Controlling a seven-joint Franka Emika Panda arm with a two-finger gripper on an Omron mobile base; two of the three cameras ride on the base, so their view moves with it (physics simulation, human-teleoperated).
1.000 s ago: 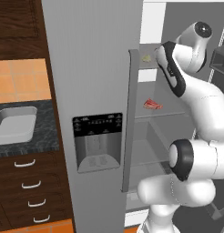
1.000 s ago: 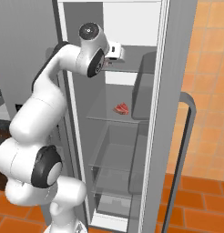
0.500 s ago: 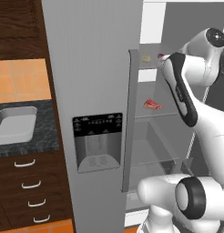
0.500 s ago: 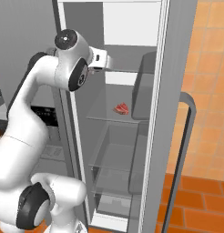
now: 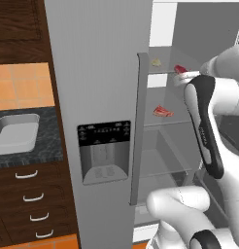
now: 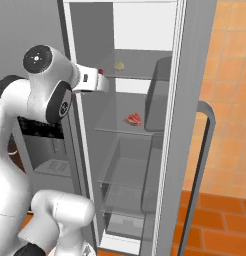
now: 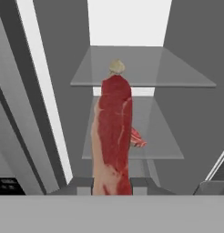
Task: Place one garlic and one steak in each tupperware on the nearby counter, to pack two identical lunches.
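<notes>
Jaws (image 7: pixel 112 189) clamped on a steak (image 7: pixel 113 136), slab standing edge-on between the fingertips, in front of the open fridge. Beyond the jaws, on the upper glass shelf (image 7: pixel 177 77), one garlic bulb (image 7: pixel 116 67). Below and past the jaws, second steak (image 6: pixel 133 119) lying on the middle shelf (image 6: pixel 112 127). Far off to the left, rectangular tupperware (image 5: pixel 15 136) on the bench (image 5: pixel 43 146).
</notes>
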